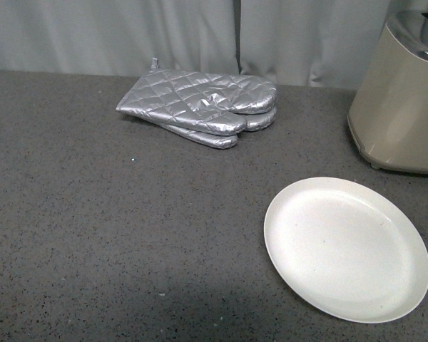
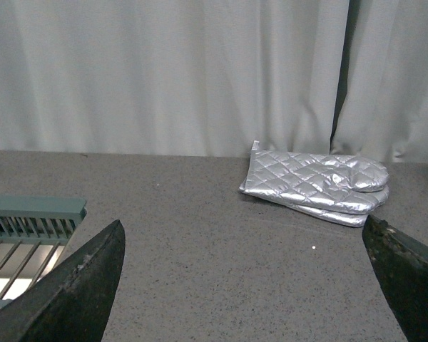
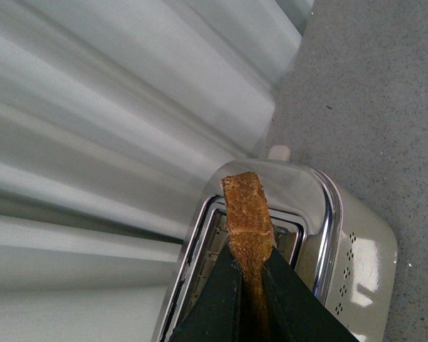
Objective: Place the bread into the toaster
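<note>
In the right wrist view my right gripper (image 3: 250, 262) is shut on the bread (image 3: 247, 206), a brown-crusted slice seen edge-on between the dark fingers. It hangs right above the toaster (image 3: 357, 263), over the dark slots in its chrome top. In the front view the beige toaster (image 1: 403, 107) stands at the far right edge; neither arm shows there. My left gripper (image 2: 246, 285) is open and empty over bare counter, its dark fingertips (image 2: 85, 285) at the frame's lower corners.
Silver quilted oven mitts (image 1: 200, 107) lie at the back middle, and also show in the left wrist view (image 2: 317, 187). An empty white plate (image 1: 346, 246) sits front right. A grey curtain (image 1: 128, 32) hangs behind. A rack (image 2: 28, 228) sits beside the left gripper.
</note>
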